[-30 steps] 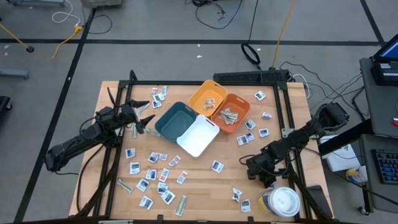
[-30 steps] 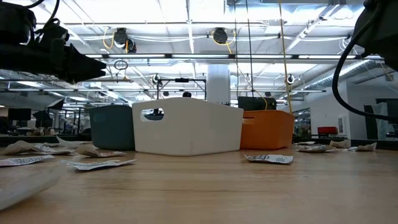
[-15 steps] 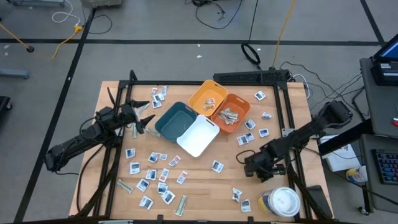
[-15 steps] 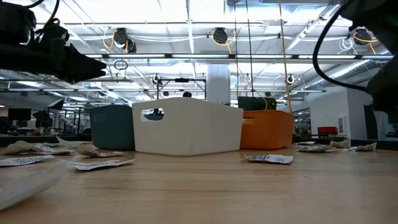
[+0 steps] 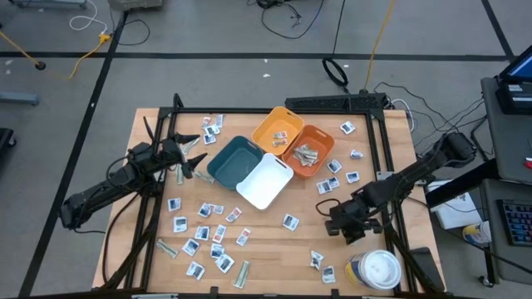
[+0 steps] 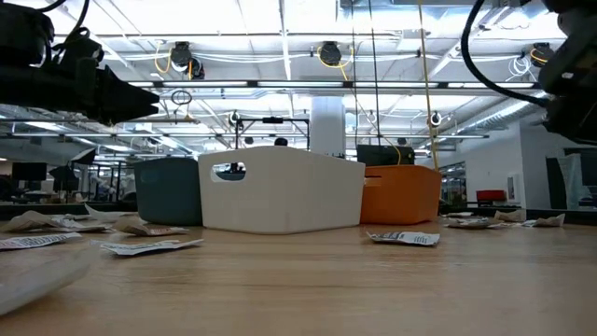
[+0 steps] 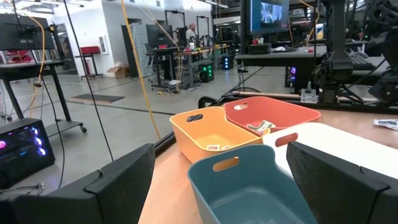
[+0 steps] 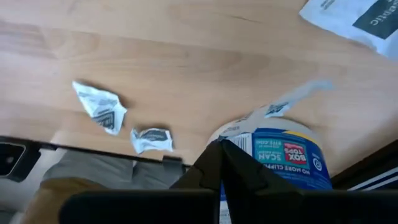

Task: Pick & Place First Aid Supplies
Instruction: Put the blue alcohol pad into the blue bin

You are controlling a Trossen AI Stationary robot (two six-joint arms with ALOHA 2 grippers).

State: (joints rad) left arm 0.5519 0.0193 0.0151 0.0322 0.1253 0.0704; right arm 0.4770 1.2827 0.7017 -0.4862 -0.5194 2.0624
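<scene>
My right gripper point(image 8: 221, 148) is shut above the table's near right part point(image 5: 332, 218), with a small white packet at its fingertips. My left gripper point(image 7: 217, 186) stands open and level at the table's left point(image 5: 193, 154), pointing at the teal bin point(image 5: 233, 159); nothing is between its fingers. Many small white packets point(image 5: 208, 232) lie flat on the wood at the near left, and others point(image 5: 337, 178) lie at the right. Several strips rest in the orange bin point(image 5: 309, 151). My right gripper pinches one end of the packet between the tips of its two fingers, which slant down from above. The packet sticks out past the fingertips, lifted clear of the table, with its free end point(image 8: 320, 85) in the air past the tub, over bare wood.
The teal, white point(image 5: 266, 183), yellow point(image 5: 278, 129) and orange bins stand together at the table's middle. A round white-lidded tub point(image 5: 376, 270) with a blue label point(image 8: 292, 158) stands at the near right corner. Two crumpled packets point(image 8: 99, 106) point(image 8: 152, 140) lie near it.
My right gripper has risen above the near right part of the table and rolled a little, staying shut. My left arm has kept still.
</scene>
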